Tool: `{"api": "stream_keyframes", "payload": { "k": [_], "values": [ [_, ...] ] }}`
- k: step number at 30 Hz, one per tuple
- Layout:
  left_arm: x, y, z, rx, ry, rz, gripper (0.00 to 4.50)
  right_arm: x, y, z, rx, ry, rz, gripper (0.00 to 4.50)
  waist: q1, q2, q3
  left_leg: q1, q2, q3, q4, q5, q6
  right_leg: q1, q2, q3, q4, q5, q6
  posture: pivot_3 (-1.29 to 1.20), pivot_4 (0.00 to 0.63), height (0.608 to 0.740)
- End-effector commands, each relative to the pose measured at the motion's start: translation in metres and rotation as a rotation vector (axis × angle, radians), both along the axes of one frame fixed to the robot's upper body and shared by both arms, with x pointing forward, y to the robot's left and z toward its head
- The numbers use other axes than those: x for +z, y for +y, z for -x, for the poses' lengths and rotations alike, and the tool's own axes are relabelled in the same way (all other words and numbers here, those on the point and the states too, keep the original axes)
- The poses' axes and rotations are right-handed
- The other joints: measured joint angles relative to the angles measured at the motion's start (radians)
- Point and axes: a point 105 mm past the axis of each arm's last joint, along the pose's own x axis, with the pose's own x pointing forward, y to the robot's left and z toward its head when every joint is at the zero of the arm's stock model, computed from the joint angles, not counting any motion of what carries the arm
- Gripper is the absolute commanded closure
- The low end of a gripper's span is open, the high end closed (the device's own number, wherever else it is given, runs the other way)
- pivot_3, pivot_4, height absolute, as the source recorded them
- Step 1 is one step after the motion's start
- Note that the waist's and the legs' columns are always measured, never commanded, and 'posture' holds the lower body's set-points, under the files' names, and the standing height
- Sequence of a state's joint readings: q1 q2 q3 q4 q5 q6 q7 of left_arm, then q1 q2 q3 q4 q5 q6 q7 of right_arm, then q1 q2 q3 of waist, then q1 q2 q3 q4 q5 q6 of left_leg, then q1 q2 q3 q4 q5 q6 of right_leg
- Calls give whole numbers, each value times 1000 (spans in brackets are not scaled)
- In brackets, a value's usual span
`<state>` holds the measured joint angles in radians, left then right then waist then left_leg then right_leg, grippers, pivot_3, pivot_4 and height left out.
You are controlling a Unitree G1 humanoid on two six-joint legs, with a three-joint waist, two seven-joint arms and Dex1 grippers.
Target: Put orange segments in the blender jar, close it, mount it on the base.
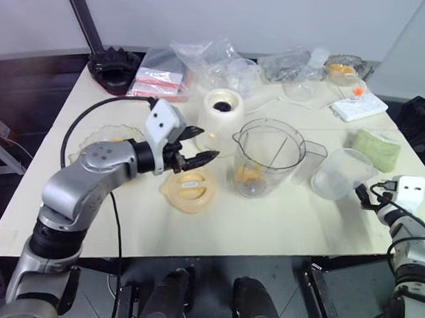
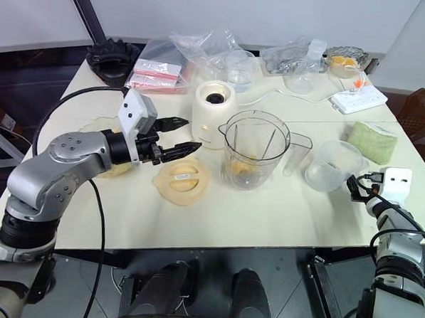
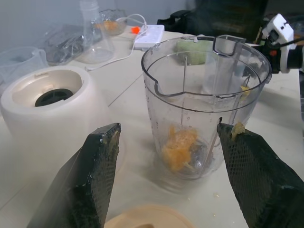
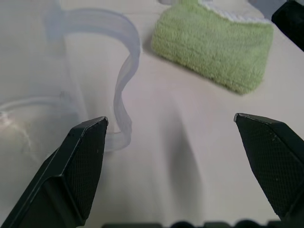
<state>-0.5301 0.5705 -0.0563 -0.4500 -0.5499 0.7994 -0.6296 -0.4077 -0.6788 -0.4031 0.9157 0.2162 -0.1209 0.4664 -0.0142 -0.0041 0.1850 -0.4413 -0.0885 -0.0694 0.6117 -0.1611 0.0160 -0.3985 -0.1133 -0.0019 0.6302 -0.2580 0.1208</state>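
no legible text (lid label blurred)

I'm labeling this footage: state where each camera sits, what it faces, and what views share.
Head eyes: above, looking down at the table; both arms show.
Left wrist: behind the open left gripper, facing the blender jar and the base.
Right wrist: behind the open right gripper, facing a green sponge.
Shared: jar, base, sponge.

Jar (image 3: 204,95): clear, smooth plastic, lightly smeared inside; base (image 3: 47,109): glossy cream plastic with dark socket; segments (image 3: 179,148): wet, glossy pulp; lid (image 1: 189,188): matt cream plastic; sponge (image 4: 213,45): rough green cloth; bench (image 1: 280,219): smooth, matt; fingers (image 4: 80,166): black, cross-hatched.
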Motion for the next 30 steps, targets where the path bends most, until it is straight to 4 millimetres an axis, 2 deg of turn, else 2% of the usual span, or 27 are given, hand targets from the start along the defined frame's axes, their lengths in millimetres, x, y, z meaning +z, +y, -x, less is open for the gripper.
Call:
{"api": "stream_keyframes", "payload": {
  "k": [1, 4, 7, 9, 11, 18, 22, 25, 30],
  "values": [
    [6, 0, 2, 0, -37, -10, 1099, 20, 1, -11, 29, -50, 37, 35, -1, 0, 0, 0, 0, 0, 0, 0, 0, 0, 0, 0, 0, 0, 0, 0, 150, 740],
    [5, 1, 3, 3, -37, -16, 1099, 21, 5, -17, 46, -54, 34, 921, 0, 0, 0, 0, 0, 0, 0, 0, 0, 0, 0, 0, 0, 0, 0, 0, 150, 740],
    [5, 3, 4, 8, -33, -20, 1099, 21, 8, -20, 63, -53, 29, 2436, 2, 0, 0, 0, 0, 0, 0, 0, 0, 0, 0, 0, 0, 0, 0, 0, 150, 740],
    [4, 4, 5, 9, -31, -22, 1099, 20, 11, -20, 72, -52, 25, 3650, 3, 0, 0, 0, 0, 0, 0, 0, 0, 0, 0, 0, 0, 0, 0, 0, 150, 740],
    [4, 5, 5, 11, -29, -23, 1099, 18, 12, -20, 80, -51, 23, 4470, 3, 0, 0, 0, 0, 0, 0, 0, 0, 0, 0, 0, 0, 0, 0, 0, 150, 740],
    [3, 6, 5, 14, -24, -23, 1099, 16, 15, -18, 88, -58, 10, 4470, 2, 0, 0, 0, 0, 0, 0, 0, -1, 0, 0, 0, 0, 0, 0, 0, 150, 740],
    [3, 6, 5, 7, -22, -26, 1099, 21, 15, -16, 70, -90, -15, 4470, 2, 0, 0, 0, 0, 0, 0, -1, -1, 0, 0, 0, 0, 0, 0, 0, 150, 740],
    [6, 8, 6, 2, -21, -23, 1099, 37, 17, -18, 53, -149, -32, 4470, 1, 0, 0, 0, 0, 0, 0, -1, -1, 0, 0, 0, 0, 0, 0, 0, 150, 740],
    [17, 13, 6, -14, -9, 22, 1099, 78, 25, -22, 65, -247, 14, 4470, 2, 2, 1, -1, 0, 0, -1, -1, -2, -2, 0, 0, 0, 0, 0, 0, 150, 740]
  ]
}}
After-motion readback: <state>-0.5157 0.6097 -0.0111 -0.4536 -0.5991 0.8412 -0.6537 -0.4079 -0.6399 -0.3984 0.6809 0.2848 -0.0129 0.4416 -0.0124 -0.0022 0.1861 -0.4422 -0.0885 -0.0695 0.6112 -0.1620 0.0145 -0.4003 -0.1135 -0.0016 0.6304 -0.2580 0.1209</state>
